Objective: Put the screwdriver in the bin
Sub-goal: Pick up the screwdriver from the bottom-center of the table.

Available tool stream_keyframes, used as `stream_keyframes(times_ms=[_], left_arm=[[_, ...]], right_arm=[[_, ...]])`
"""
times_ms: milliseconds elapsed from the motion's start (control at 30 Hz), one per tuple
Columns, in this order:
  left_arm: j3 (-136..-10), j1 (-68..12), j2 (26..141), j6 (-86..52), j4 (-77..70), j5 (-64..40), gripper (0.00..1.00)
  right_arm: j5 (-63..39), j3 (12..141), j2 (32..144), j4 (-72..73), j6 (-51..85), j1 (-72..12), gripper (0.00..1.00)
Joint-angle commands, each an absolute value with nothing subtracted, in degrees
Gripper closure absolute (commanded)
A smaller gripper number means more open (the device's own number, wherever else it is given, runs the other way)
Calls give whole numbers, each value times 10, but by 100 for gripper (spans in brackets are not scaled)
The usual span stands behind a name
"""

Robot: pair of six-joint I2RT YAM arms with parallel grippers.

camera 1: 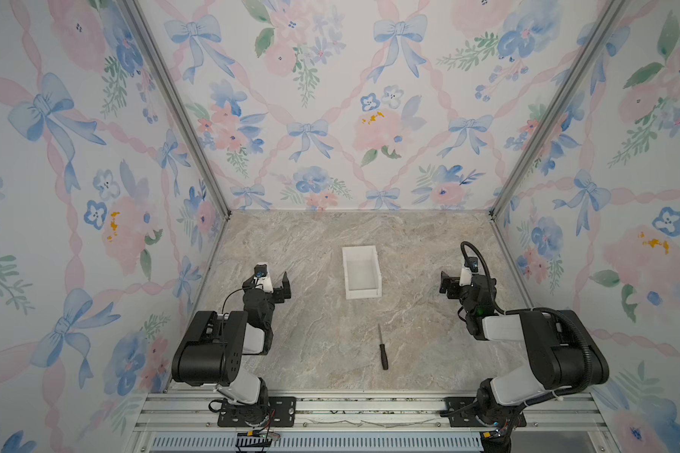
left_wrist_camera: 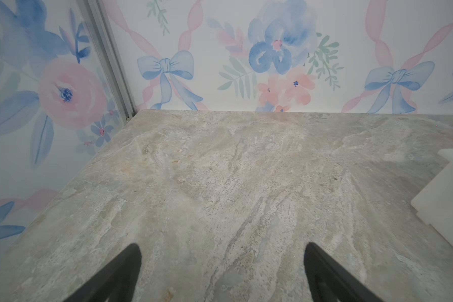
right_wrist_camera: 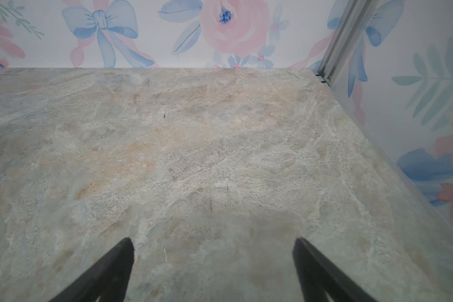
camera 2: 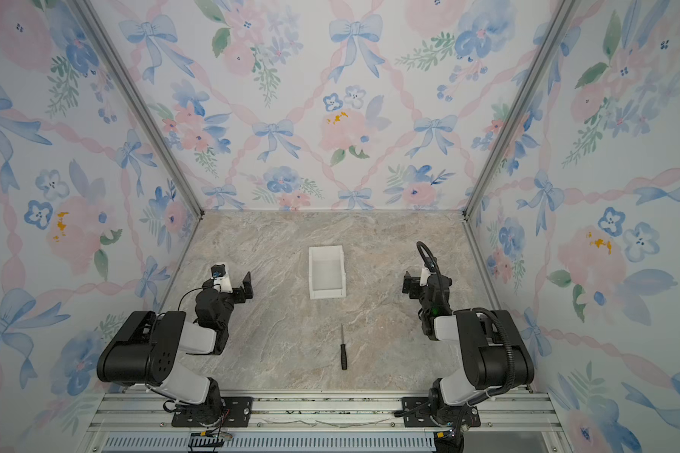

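The screwdriver (camera 1: 382, 349) (camera 2: 343, 349) lies on the marble tabletop near the front middle, black handle toward the front, thin metal shaft pointing back at the bin. The white bin (camera 1: 364, 292) (camera 2: 328, 294) stands open-topped and empty behind it, mid-table. My left gripper (camera 1: 277, 283) (camera 2: 239, 285) hovers left of the bin, open and empty; in the left wrist view (left_wrist_camera: 222, 248) only bare table lies between its fingers, and the bin's corner (left_wrist_camera: 447, 188) shows at the edge. My right gripper (camera 1: 448, 284) (camera 2: 409, 284) (right_wrist_camera: 212, 243) hovers right of the bin, open and empty.
Flowered walls close in the table on the left, back and right, with metal posts in the back corners (camera 1: 226, 213) (camera 1: 492, 213). Both arm bases stand on an aluminium rail (camera 1: 370, 408) along the front edge.
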State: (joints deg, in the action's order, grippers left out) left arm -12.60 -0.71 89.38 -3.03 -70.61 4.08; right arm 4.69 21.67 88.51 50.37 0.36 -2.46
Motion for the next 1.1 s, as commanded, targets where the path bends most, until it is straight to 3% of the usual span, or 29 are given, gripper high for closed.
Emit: stream_keyframes(times_ms=[0, 1067], left_arm=[[-132, -9, 898, -21, -706, 44, 2], [-156, -1, 884, -5, -649, -28, 2]], right_arm=[[47, 227, 886, 513, -1, -26, 3], [20, 231, 886, 506, 11, -9, 3]])
